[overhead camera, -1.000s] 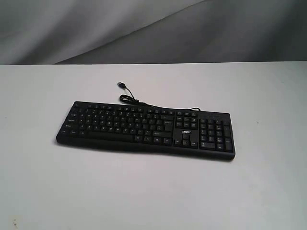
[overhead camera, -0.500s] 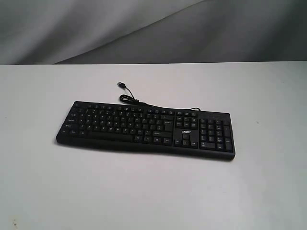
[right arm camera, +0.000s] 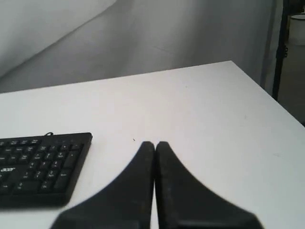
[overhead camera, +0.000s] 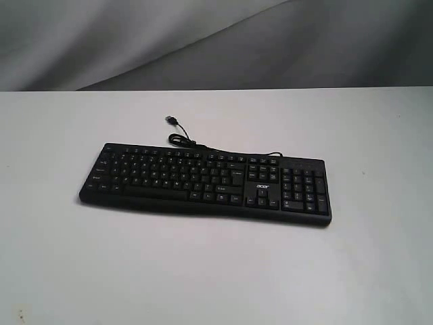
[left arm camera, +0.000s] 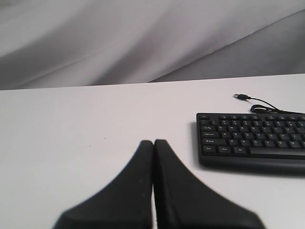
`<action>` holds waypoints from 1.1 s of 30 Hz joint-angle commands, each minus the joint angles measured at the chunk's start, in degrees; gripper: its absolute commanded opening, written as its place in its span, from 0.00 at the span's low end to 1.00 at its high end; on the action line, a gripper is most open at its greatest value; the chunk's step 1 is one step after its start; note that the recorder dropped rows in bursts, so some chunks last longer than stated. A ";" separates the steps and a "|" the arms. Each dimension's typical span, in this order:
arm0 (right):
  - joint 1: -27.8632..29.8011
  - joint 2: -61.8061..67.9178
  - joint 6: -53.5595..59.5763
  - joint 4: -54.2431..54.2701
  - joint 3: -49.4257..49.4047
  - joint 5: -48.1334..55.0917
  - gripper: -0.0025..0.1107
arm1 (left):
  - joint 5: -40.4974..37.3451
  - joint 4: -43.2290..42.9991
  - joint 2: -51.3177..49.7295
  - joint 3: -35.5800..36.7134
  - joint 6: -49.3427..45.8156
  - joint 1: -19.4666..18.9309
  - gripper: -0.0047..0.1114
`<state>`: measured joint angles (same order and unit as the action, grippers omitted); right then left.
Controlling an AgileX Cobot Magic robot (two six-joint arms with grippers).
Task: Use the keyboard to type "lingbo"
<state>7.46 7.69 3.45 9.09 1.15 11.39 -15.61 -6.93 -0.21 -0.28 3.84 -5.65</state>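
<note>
The black full-size keyboard (overhead camera: 203, 183) lies flat in the middle of the white table, number pad at its right end, white acer logo above the arrow keys. Its thin black cable (overhead camera: 186, 139) curls behind it and ends in a loose USB plug. Neither arm shows in the exterior view. In the left wrist view my left gripper (left arm camera: 153, 142) is shut with nothing in it, off the keyboard's (left arm camera: 252, 140) left end. In the right wrist view my right gripper (right arm camera: 154, 143) is shut and empty, off the keyboard's (right arm camera: 40, 164) number-pad end.
The white table (overhead camera: 216, 271) stretches around the keyboard on all sides. A grey draped backdrop (overhead camera: 203, 40) hangs behind it. The table's right edge (right arm camera: 267, 93) shows in the right wrist view, with a dark stand (right arm camera: 281, 43) beyond it.
</note>
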 commanded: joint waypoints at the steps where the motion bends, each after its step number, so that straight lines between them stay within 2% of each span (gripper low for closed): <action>1: -1.71 -1.89 -0.32 -3.46 -0.12 2.70 0.02 | 0.41 0.21 0.21 0.28 0.12 -0.06 0.04; 8: -3.46 -7.01 -1.43 -5.69 -1.15 7.55 0.02 | 0.41 0.21 0.21 0.28 0.12 -0.06 0.04; 33: -3.45 -7.69 -1.83 -4.35 -1.15 7.77 0.02 | 0.41 0.21 0.21 0.28 0.12 -0.06 0.04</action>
<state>4.03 0.36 1.58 4.60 0.16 19.17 -15.61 -6.93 -0.21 -0.28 3.84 -5.65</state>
